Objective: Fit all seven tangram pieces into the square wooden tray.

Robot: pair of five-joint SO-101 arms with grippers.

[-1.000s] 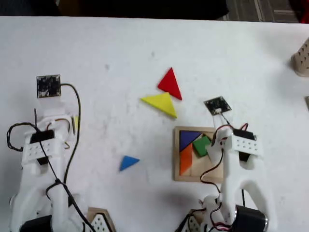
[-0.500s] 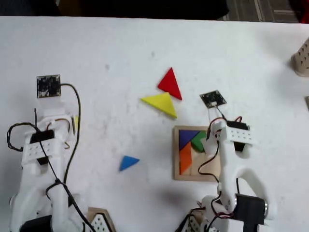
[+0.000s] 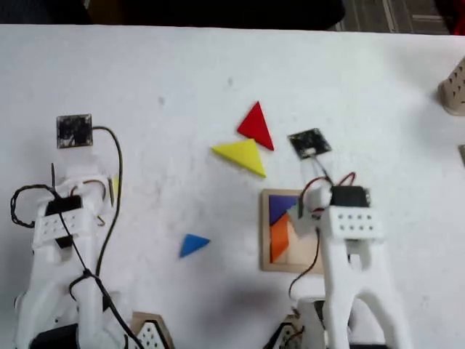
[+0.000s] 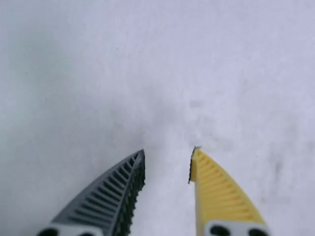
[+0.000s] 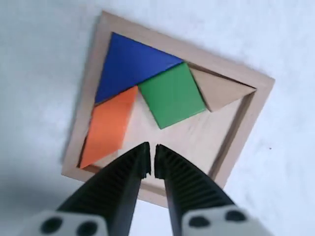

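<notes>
The square wooden tray [image 5: 243, 129] lies on the table [image 3: 145, 73] under the right arm. It holds a large blue triangle [image 5: 130, 64], a green square [image 5: 172, 96], an orange parallelogram [image 5: 106, 128] and a wood-coloured triangle [image 5: 219, 91]. The right tool [image 5: 151, 160] hangs above the tray's bare floor, clenched to a thin slit and gripping nothing. A red triangle [image 3: 256, 125], a yellow triangle [image 3: 241, 156] and a small blue triangle [image 3: 193, 244] lie loose outside the tray. The left tool [image 4: 168, 164] is released, its fingers spread over bare table.
</notes>
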